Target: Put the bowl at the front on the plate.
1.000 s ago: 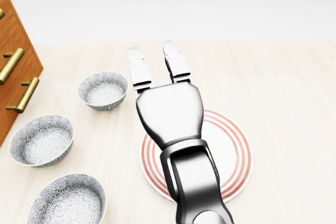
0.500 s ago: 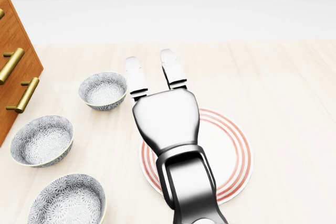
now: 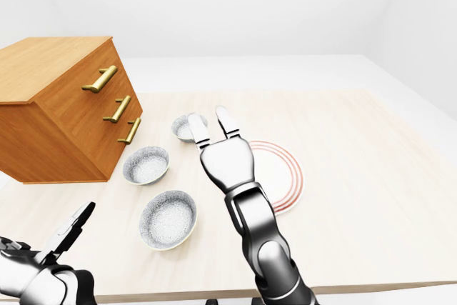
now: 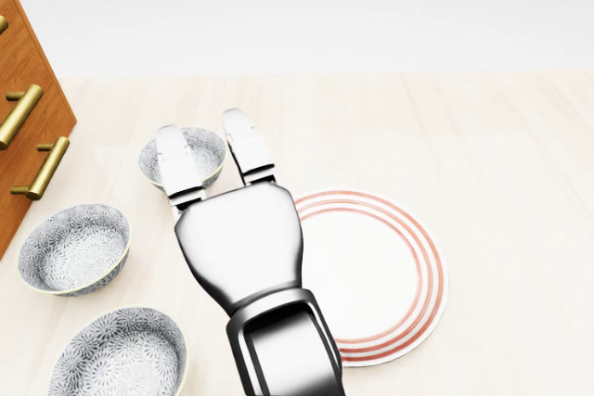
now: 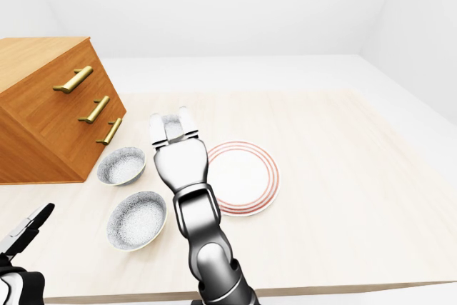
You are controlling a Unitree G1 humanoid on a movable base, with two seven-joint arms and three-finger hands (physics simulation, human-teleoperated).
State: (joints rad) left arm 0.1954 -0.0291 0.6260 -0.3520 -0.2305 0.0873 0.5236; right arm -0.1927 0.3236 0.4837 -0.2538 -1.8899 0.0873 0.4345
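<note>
Three patterned bowls stand in a row on the desk [image 3: 357, 176] beside the wooden drawer chest [image 3: 64, 105]. All three are empty, as is the red-ringed plate [image 4: 390, 275]. The right hand [image 4: 209, 169], fingers extended and holding nothing, reaches over the farthest bowl [image 4: 200, 150]. The nearest bowl [image 3: 168, 218] sits near the desk's bottom edge. The left hand [image 3: 68, 230] hovers low with fingers spread.

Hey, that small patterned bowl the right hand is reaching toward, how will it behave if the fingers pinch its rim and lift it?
The bowl looks like rigid glazed ceramic, so it should hold its shape but may slip between the smooth fingers of the right hand. Its rounded sides above what seems a narrow base suggest it could tip if pushed at the rim. Probably breakable, so set it gently on the plate.
</note>
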